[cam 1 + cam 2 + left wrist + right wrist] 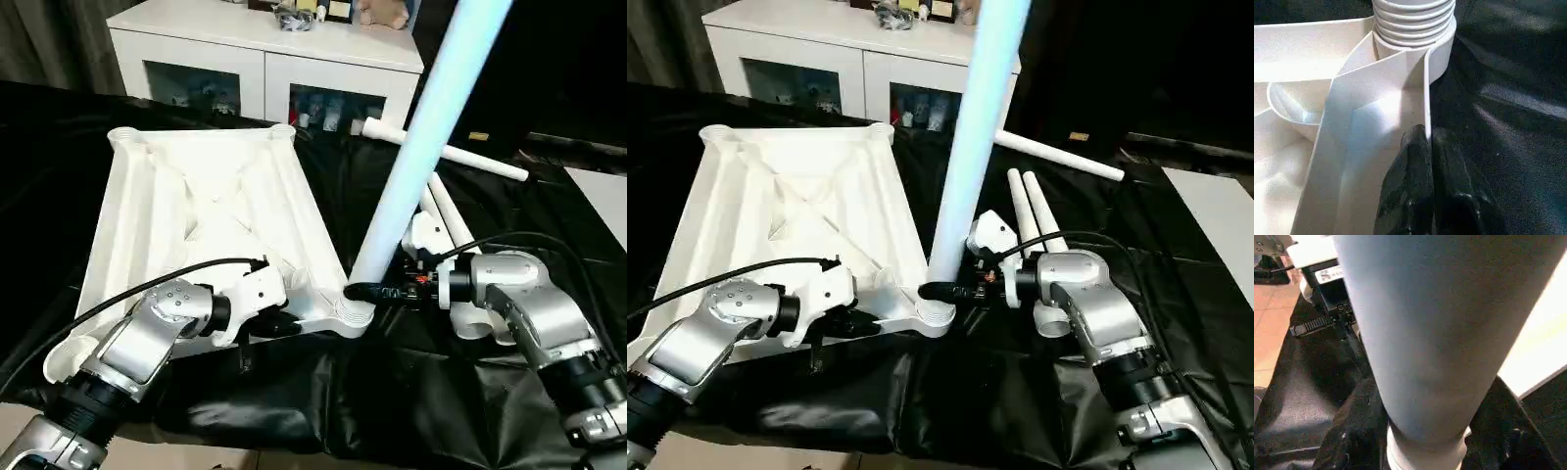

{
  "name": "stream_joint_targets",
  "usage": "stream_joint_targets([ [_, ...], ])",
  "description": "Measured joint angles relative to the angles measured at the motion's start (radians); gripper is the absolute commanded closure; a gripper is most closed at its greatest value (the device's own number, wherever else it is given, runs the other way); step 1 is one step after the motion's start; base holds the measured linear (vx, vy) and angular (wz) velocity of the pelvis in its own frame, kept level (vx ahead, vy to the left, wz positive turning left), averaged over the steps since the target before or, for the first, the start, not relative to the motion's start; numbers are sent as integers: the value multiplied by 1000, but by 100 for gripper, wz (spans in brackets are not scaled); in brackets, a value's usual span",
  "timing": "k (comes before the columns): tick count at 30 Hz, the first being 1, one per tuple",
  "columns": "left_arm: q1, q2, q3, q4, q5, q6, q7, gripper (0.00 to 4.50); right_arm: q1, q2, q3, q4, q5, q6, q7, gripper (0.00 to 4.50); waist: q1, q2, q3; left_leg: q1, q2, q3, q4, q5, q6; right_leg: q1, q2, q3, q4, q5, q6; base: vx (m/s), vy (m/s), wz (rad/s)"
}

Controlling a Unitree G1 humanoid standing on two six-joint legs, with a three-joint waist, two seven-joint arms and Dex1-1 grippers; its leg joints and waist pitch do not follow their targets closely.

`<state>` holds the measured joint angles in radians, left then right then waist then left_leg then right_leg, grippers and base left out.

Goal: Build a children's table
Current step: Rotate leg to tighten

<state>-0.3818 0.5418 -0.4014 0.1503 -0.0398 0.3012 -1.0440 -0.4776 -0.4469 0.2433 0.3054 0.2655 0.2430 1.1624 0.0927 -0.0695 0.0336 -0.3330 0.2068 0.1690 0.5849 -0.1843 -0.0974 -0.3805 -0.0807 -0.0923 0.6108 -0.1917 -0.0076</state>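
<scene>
You have the tabletop lying underside up on the black sheet, its ribs and round corner sockets facing you, with its far edge toward the white cabinet. One leg stands in the near right corner socket, rising steeply and leaning a little to the right. In the left wrist view you can see the ribbed base of that leg sitting in the socket.

Your left gripper is closed tight on the near rim of the tabletop, just left of that socket; the left wrist view shows its two black fingers pinching the thin upright wall of the rim between them.

Your right gripper reaches in from the right and is clamped around the foot of the standing leg, right above the socket. In the right wrist view its dark fingers sit on either side of the leg, pressed against it.

Three more legs lie on the sheet to the right of the tabletop. Two of them lie side by side, touching, running from near your right forearm toward the far side. The third lies crosswise beyond them, well apart from the tabletop.
</scene>
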Motion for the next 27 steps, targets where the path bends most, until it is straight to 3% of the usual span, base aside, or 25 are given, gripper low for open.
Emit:
stream_joint_targets([
  [7,4,3,0,7,17,1,26,450,-14,61,-20,84,0,-4,-79,267,-10,-4,-2,2,0,-1,1,0,0,1,1,0,-2,0,0,0,0,0],
  [11,4,1,1,16,25,0,45,450,6,88,-29,84,0,-16,-139,267,-22,-3,-2,3,0,-9,-1,0,0,2,2,-9,-20,0,0,-17,6,-2],
  [18,3,-15,12,37,33,18,77,450,31,136,-41,84,-2,-24,-241,267,-48,5,2,12,0,-23,-1,-1,2,26,3,-26,-50,0,0,0,0,0],
  [21,-12,-52,41,74,26,74,126,450,13,194,-53,115,-26,-23,-367,267,-67,17,10,20,2,-33,-7,-1,2,42,1,-49,-69,0,1,-25,3,-2],
  [22,-27,-68,43,93,27,91,159,450,-4,221,-62,134,-35,-20,-430,267,-68,24,15,13,3,-38,-14,-1,2,52,-5,-64,-60,-10,-2,-74,8,-6],
  [23,-44,-90,48,112,28,112,189,450,-18,247,-75,154,-41,-17,-487,267,-63,25,18,12,2,-36,-16,-1,1,46,-7,-63,-35,-36,-9,-118,-6,0],
  [24,-73,-137,50,142,38,151,237,450,-37,282,-101,189,-46,-17,-568,267,-50,17,18,12,2,-15,-17,-1,1,39,-10,-44,36,-66,-28,-35,-80,12],
  [25,-100,-195,68,166,46,199,308,450,-73,322,-127,236,-63,-17,-676,267,-32,-20,11,16,-5,25,-12,-2,1,36,-17,21,86,-104,11,-35,-80,12],
  [26,-116,-235,91,172,50,234,357,450,-116,354,-138,280,-71,-19,-757,267,-28,-24,13,9,-4,25,16,-15,0,17,-14,29,97,-102,11,4,-136,-9],
  [27,-128,-271,110,178,55,275,401,450,-151,388,-158,324,-75,-25,-835,267,-19,-9,10,-4,-4,-5,52,-33,6,6,-14,22,98,-102,11,-27,-65,-18],
])
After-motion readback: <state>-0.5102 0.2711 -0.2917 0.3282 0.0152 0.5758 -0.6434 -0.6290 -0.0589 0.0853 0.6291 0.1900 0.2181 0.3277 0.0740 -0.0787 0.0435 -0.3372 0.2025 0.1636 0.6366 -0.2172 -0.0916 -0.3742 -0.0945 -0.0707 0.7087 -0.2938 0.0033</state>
